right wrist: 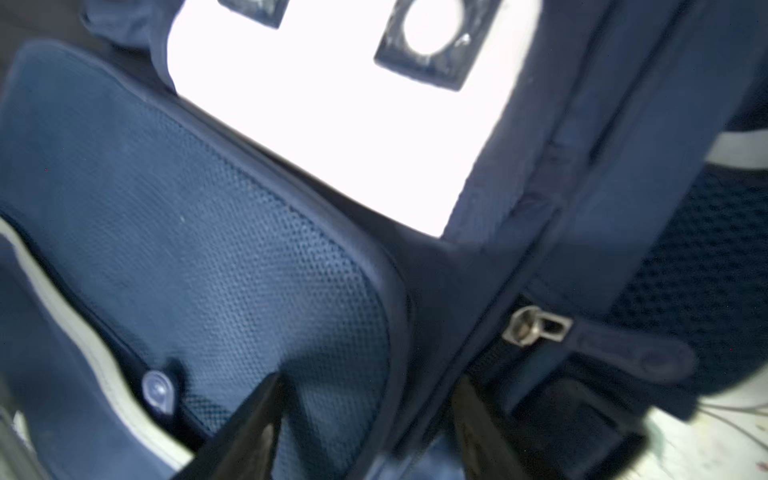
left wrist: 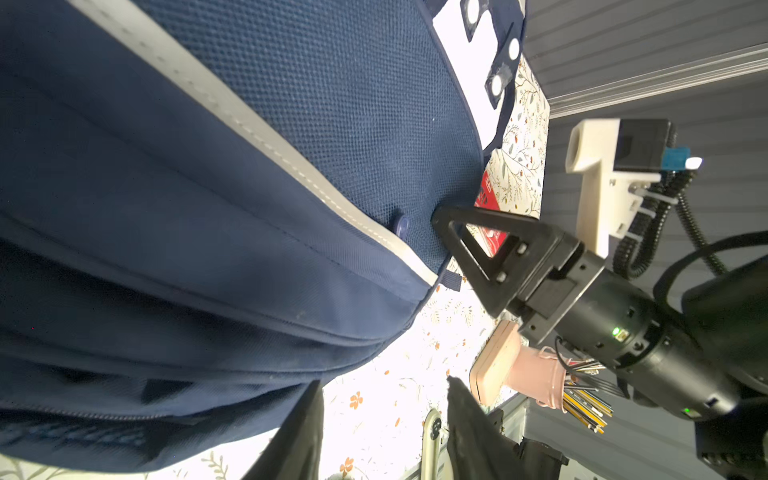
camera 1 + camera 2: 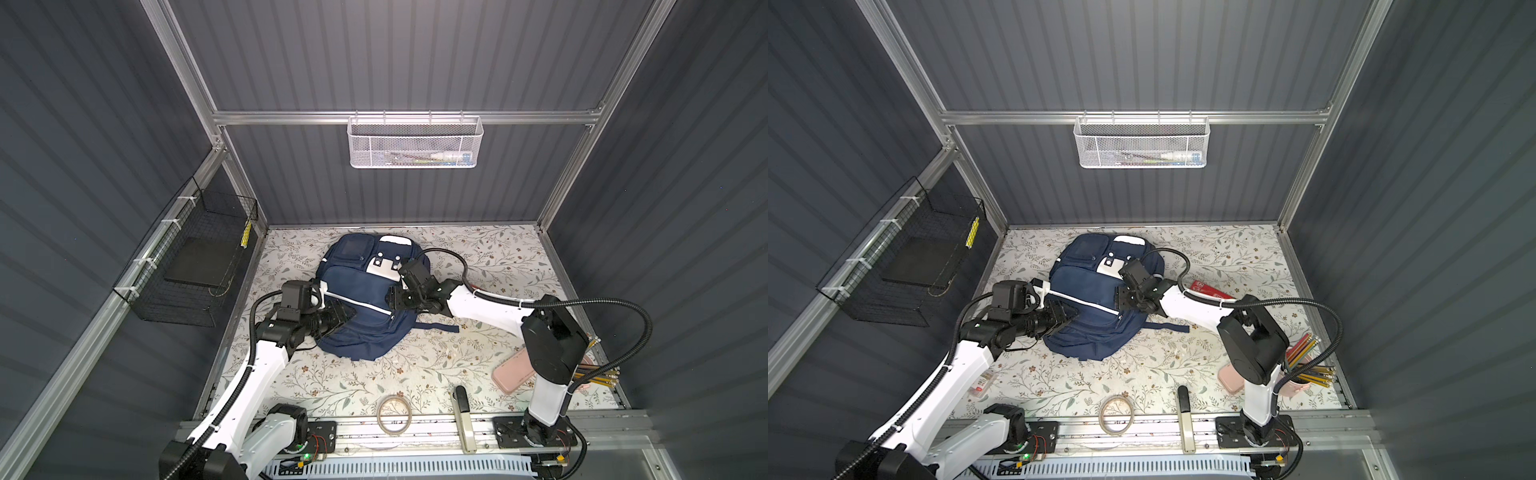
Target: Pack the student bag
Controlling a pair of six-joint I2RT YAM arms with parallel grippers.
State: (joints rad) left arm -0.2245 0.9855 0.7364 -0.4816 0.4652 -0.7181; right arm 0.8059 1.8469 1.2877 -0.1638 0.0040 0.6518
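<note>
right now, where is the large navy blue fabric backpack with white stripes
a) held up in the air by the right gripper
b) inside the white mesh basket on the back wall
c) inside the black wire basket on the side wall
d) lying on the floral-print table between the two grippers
d: the navy backpack lies on the floral table, with the left gripper at one side of it and the right gripper at the other.
</note>
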